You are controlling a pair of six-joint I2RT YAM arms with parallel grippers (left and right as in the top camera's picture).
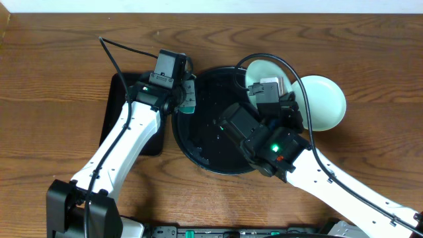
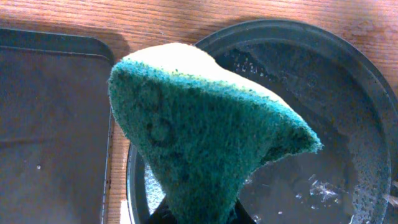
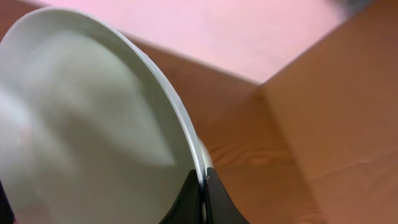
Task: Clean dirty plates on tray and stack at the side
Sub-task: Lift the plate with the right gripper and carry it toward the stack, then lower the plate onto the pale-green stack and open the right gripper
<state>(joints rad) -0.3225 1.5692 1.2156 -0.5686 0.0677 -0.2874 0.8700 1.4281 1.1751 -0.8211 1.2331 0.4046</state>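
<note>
Your left arm (image 1: 125,142) reaches forward, left gripper (image 1: 188,99) clamped on the sponge (image 2: 199,124). Your right arm (image 1: 330,182) angles inward, right gripper (image 3: 202,194) pinching a plate (image 3: 93,124) rim.

It looks like a robotics lab bench, not a real kitchen. Two white robot arms (image 1: 122,142) stand on bases at the edge of a wood-grain table (image 1: 53,66), a cable (image 1: 115,51) trailing. The only kitchenware is a black tray (image 1: 198,145), a round black basin, a sponge (image 2: 199,137) and two plates (image 3: 93,124).
</note>
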